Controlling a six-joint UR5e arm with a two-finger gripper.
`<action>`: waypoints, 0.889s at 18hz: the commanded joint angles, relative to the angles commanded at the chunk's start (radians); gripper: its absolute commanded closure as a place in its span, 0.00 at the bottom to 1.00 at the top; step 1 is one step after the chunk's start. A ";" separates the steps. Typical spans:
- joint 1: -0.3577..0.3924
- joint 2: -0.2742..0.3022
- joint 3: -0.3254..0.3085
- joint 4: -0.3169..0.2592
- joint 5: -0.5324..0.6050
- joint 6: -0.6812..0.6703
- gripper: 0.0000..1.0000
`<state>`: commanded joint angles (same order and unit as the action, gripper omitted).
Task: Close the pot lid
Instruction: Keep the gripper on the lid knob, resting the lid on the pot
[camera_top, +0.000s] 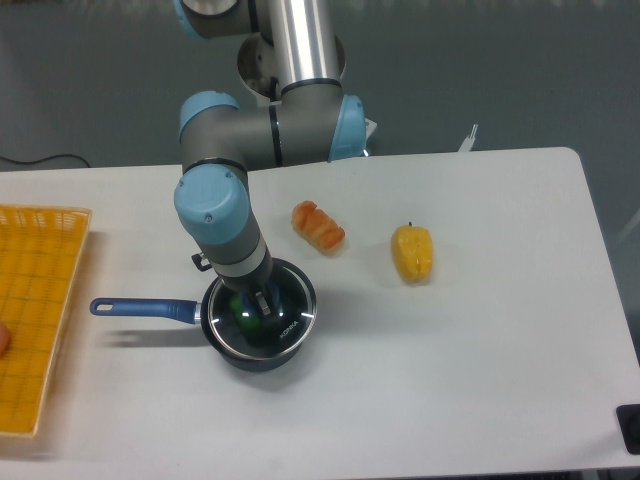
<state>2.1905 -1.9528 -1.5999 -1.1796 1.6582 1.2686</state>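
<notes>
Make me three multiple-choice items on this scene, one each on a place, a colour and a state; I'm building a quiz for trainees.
1. Where does the pot lid lie?
A. over the pot
B. in the yellow basket
C. beside the yellow pepper

2. What colour is the handle of the pot?
A. red
B. blue
C. green

3. The pincer is:
A. raised far above the table
B. down at the lid's centre
C. out of view

Answers:
1 A, the glass disc covers the pot's mouth.
2 B, the long handle is blue.
3 B, its tip sits at the lid's middle.

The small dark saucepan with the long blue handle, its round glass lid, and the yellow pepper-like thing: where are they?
Saucepan (140, 308), fixed camera, on its blue handle.
Glass lid (292, 316), fixed camera, on the glass near its metal rim.
Yellow pepper (412, 253), fixed camera, on its middle.
</notes>
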 joint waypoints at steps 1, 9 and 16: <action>0.000 -0.002 0.000 0.000 0.000 0.000 0.58; -0.002 -0.003 -0.005 0.002 0.002 -0.002 0.56; -0.011 -0.006 -0.002 0.002 0.000 -0.018 0.56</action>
<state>2.1798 -1.9589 -1.6015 -1.1781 1.6582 1.2502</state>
